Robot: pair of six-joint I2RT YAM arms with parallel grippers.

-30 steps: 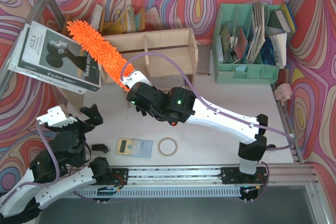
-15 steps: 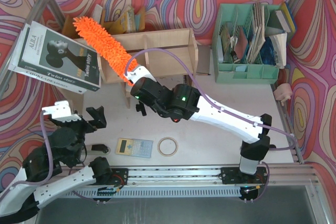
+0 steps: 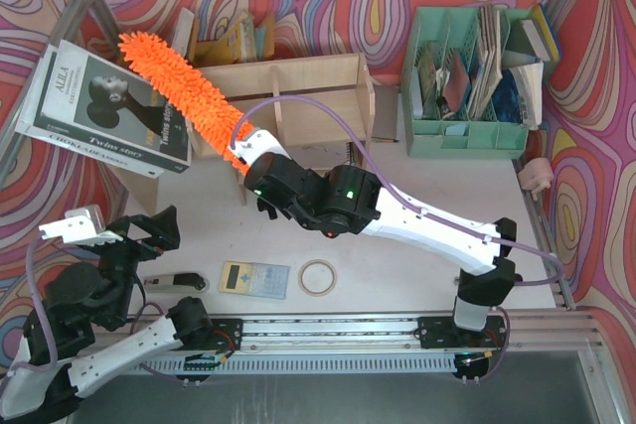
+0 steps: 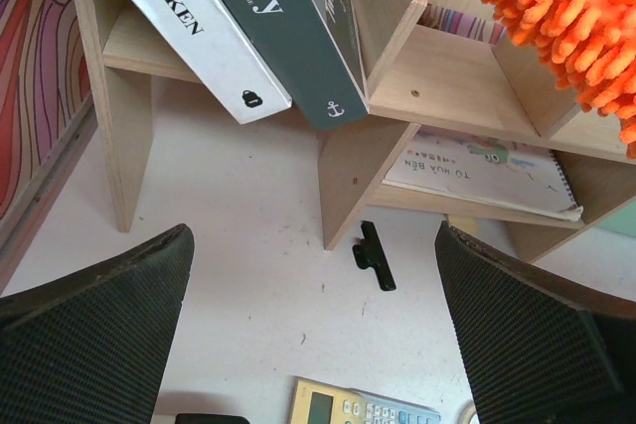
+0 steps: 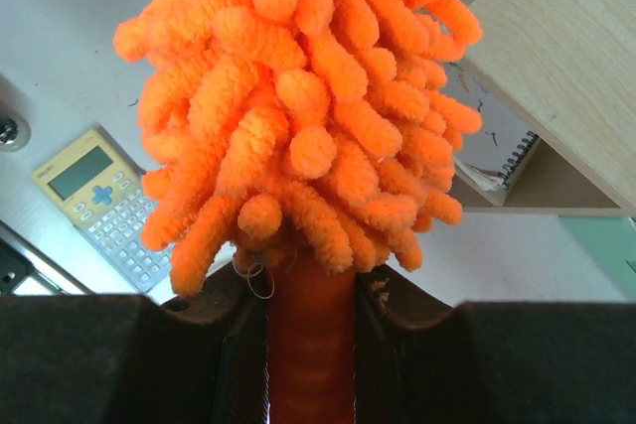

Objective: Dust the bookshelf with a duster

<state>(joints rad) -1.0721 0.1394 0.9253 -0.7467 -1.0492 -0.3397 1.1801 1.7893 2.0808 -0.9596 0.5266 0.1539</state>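
The pale-wood bookshelf (image 3: pixel 298 96) stands at the back of the table, left of middle. The orange fluffy duster (image 3: pixel 179 91) lies slanted over the shelf's left part, its tip up by the leaning books. My right gripper (image 3: pixel 248 161) is shut on the duster's smooth orange handle, just below the fluffy head (image 5: pixel 298 96); in the right wrist view the jaws press both sides of the handle (image 5: pixel 310 345). My left gripper (image 3: pixel 119 235) hangs open near the front left, nothing between its fingers (image 4: pixel 89 315), facing the shelf's lower tier (image 4: pixel 437 76).
Two large books (image 3: pixel 109 106) lean on the shelf's left end. A notebook (image 4: pixel 477 171) lies on the lower tier. A black clip (image 4: pixel 374 257), a calculator (image 3: pixel 253 278), a tape ring (image 3: pixel 318 277) and a black tool (image 3: pixel 174 283) lie in front. A mint-green organiser (image 3: pixel 467 96) stands right.
The duster head moved only slightly right, then back left toward the books. My left arm moved only slightly near the front left, still open.
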